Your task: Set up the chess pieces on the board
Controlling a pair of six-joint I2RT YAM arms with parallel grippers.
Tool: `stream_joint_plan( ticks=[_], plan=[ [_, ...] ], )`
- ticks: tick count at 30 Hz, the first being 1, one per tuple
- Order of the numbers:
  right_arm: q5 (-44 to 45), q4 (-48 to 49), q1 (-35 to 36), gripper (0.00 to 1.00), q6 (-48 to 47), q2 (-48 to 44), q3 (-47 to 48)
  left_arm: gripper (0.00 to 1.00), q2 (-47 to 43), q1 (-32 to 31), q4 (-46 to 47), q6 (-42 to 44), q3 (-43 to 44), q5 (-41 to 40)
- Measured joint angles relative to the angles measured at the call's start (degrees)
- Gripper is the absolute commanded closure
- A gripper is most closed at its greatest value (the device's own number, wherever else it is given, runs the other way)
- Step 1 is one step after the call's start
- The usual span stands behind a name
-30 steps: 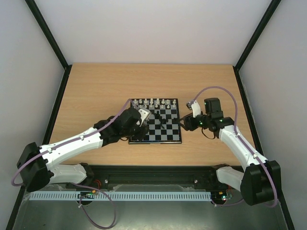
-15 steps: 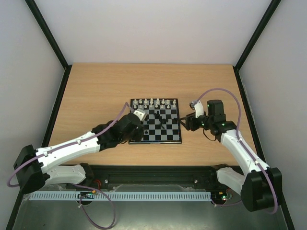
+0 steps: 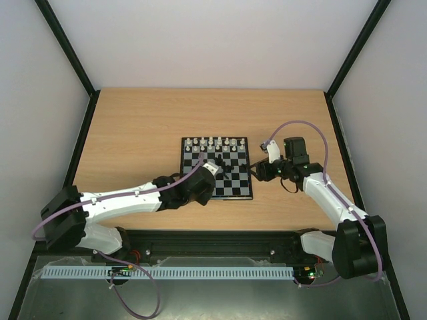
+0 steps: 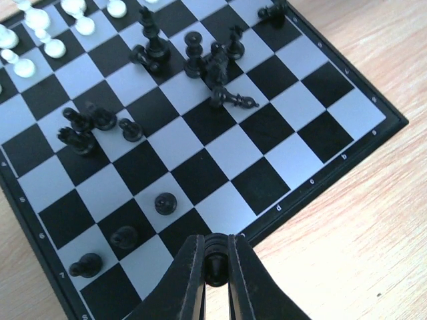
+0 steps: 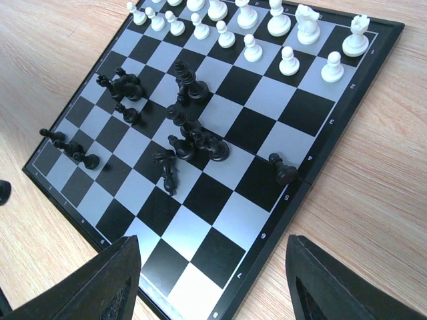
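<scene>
Swung round since a second ago: left gripper (image 3: 212, 169), from the left side of the board (image 3: 237, 185) to its near edge, lower centre of the top view; barely shifted, right gripper (image 3: 260, 171), just off the board's right edge. Clenched tight at bottom centre of the left wrist view, left fingers (image 4: 190, 283), pinching what looks like a small black piece (image 4: 215, 261) between the tips, right over the board's near rim. Spread wide and grasping nothing, right fingers (image 5: 110, 283) at the bottom corners of the right wrist view, one corner of the board (image 5: 267, 127) lying between them. Lined up in two rows along the far edge, top of the top view: white pieces (image 3: 212, 142). Huddled mid-board, several toppled: black pieces (image 3: 221, 164), with three more standing singly on squares at lower left of the left wrist view, just beyond the fingertips. Printed in small white characters along the rim: letters a, b and d readable in the left wrist view, digits 5 and 6 in the right wrist view.
</scene>
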Motion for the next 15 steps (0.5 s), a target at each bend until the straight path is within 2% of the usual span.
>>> stream_joint_plan(
  ticks=[11,15],
  plan=[
    [-1.16,-1.60,0.00,0.40,-1.60,0.50,0.72,0.98,3.13,-1.40,0.52,0.07,-2.10,-0.63],
    [-1.38,-1.70,0.00,0.40,-1.86,0.52,0.72,0.98,7.32,-1.42,0.52,-0.61,-2.08,-0.63]
  ],
)
